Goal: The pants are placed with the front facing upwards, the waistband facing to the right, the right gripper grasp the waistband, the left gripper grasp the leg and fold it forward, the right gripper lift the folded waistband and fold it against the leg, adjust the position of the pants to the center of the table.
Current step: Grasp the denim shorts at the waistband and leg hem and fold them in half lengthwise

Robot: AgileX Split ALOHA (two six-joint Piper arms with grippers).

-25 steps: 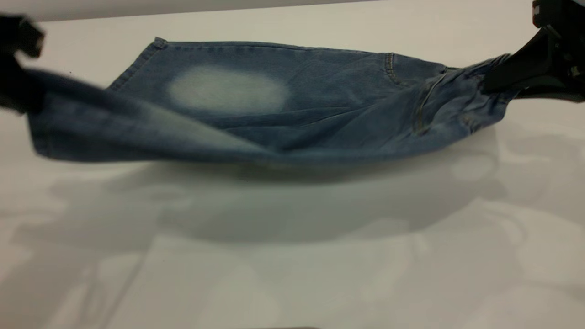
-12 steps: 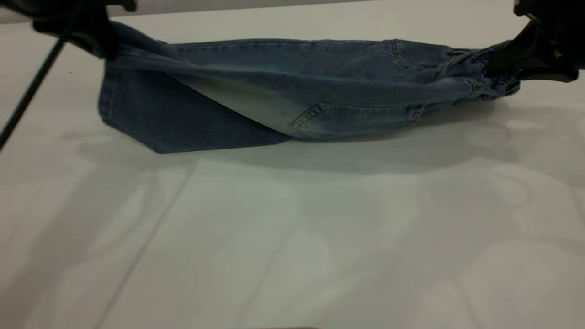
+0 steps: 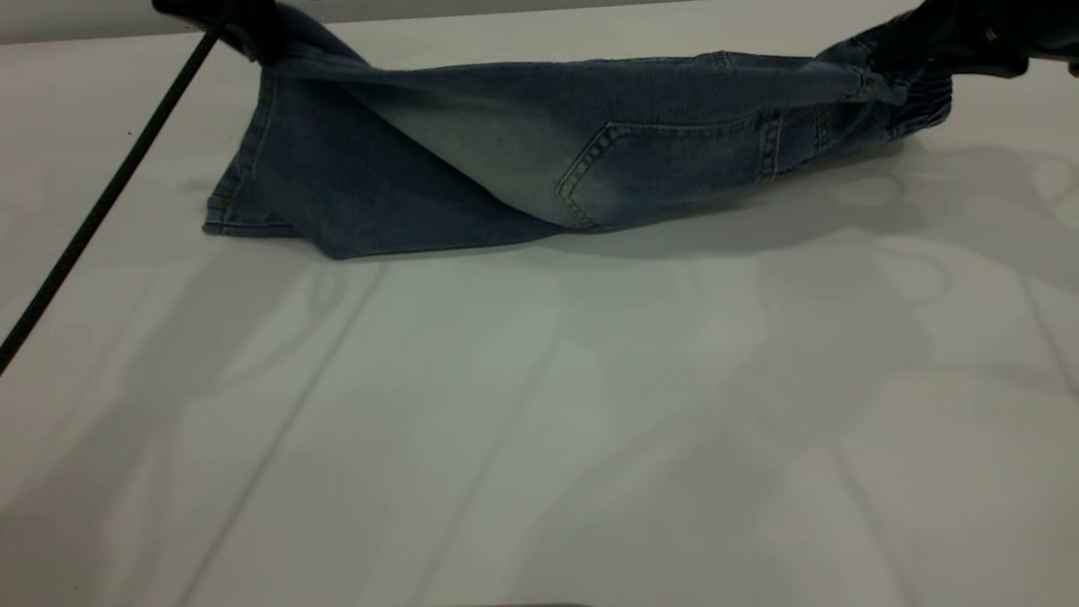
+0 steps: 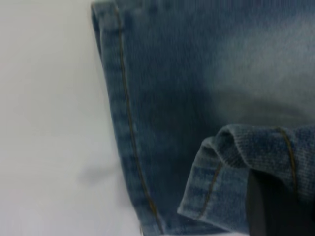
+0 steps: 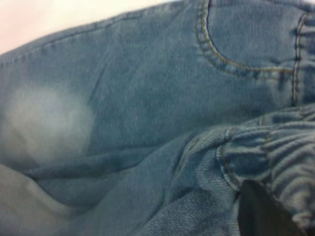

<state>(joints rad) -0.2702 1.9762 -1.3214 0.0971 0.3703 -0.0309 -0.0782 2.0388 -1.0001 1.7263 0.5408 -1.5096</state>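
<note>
Pants (image 3: 539, 160) folded lengthwise on the white table (image 3: 539, 421), far side.

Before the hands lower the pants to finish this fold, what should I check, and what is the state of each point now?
1. Left hand holds the leg hem: ok.
2. Right hand holds the waistband: ok.
3. Lifted leg lies over the other leg: ok, back pocket faces the camera.
4. Hems line up: not ok, the lower hem sticks out.
5. Pants centred on the table: not ok, near the far edge.
</note>
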